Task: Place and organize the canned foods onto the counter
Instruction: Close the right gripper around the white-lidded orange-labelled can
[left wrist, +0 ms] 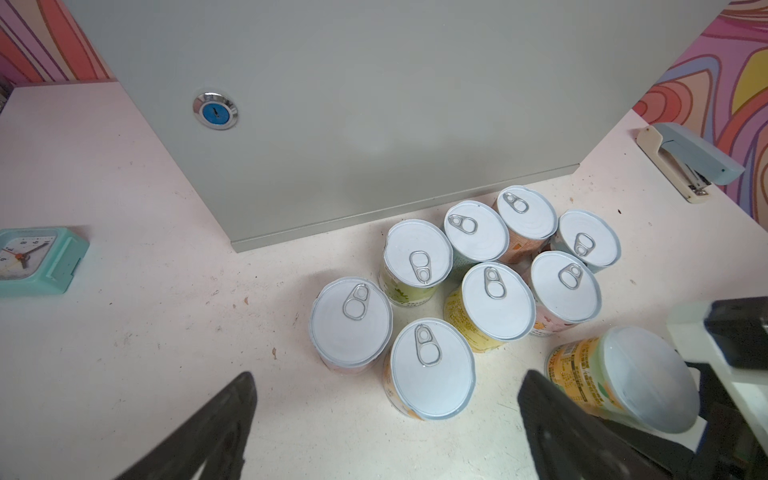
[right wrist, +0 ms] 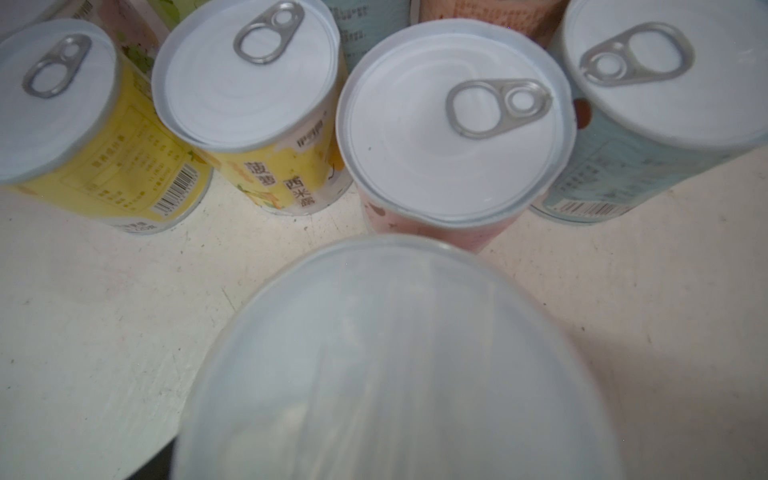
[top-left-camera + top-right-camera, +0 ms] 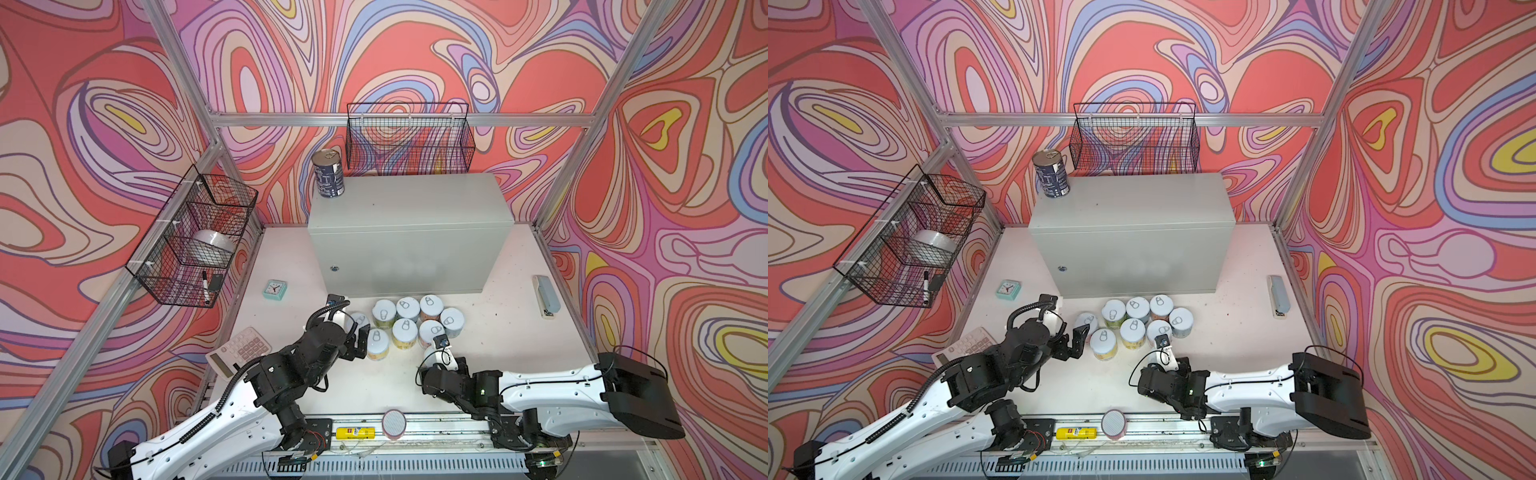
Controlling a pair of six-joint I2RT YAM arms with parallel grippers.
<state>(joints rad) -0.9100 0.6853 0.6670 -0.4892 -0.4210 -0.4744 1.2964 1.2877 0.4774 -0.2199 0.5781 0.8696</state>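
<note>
Several short canned foods (image 3: 405, 328) with white pull-tab lids stand clustered on the table in front of the counter (image 3: 407, 208), a light-grey cabinet. A taller dark blue can (image 3: 328, 172) stands on the counter's back left corner. My left gripper (image 3: 358, 341) is open, its jaws wide apart just short of the nearest short can (image 1: 432, 368). My right gripper (image 3: 434, 359) sits over the taller yellow-orange can (image 1: 582, 374). That can's translucent lid (image 2: 395, 365) fills the lower middle of the right wrist view and hides the fingers.
A teal clock (image 3: 274, 289) and a calculator (image 3: 239, 351) lie on the left, and a stapler (image 3: 546, 296) lies at the right edge. A yellow tube (image 3: 355, 433) and a pink-rimmed disc (image 3: 394, 423) rest on the front rail. Black wire baskets (image 3: 409, 137) hang on the walls.
</note>
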